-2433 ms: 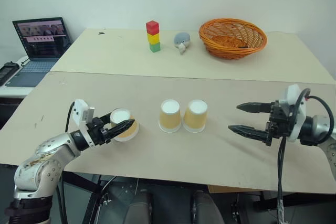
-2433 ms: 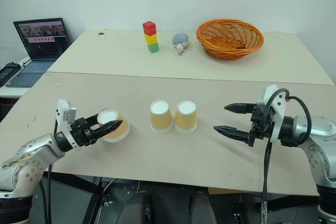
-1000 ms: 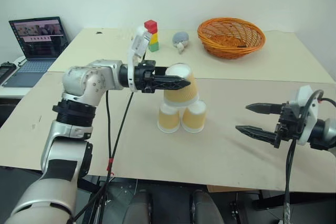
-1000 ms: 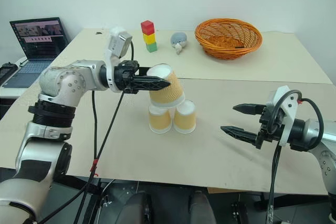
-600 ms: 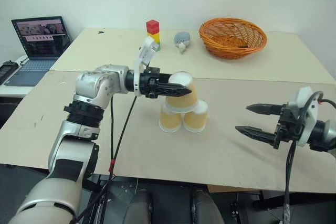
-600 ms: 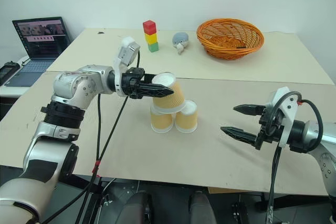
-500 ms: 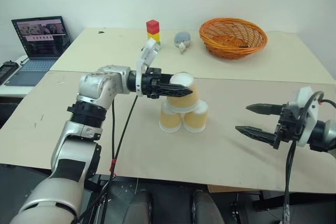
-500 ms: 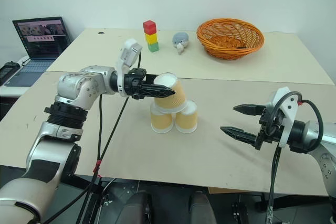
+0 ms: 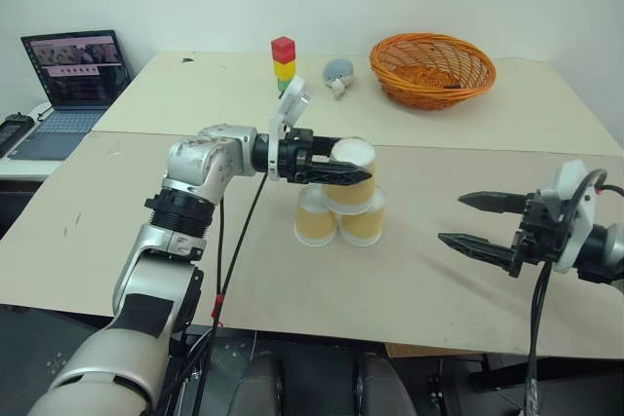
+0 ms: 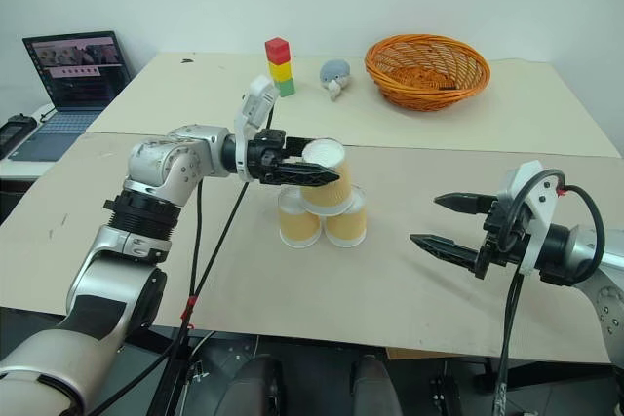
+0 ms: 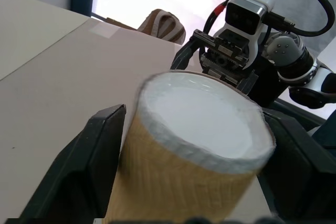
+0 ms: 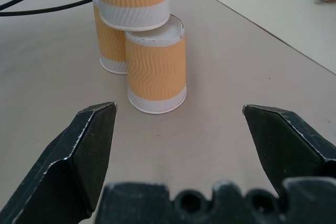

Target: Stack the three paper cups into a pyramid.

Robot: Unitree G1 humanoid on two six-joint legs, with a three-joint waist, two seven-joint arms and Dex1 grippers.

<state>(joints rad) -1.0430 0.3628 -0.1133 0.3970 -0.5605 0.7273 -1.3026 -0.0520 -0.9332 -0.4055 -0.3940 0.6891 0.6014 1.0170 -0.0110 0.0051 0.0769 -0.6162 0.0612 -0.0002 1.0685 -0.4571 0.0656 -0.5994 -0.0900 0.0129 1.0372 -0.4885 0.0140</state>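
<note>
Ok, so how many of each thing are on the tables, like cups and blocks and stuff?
Paper cups: 3, top cup, left base cup, right base cup
Coloured blocks: 3, red, yellow, green
Wicker basket: 1
Grey plush toy: 1
Laptop: 1
Total: 9

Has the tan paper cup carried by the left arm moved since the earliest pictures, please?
Yes. The tan paper cup went from the table's left side, rightward and up, onto the two base cups standing in front of the orange wicker basket.
</note>
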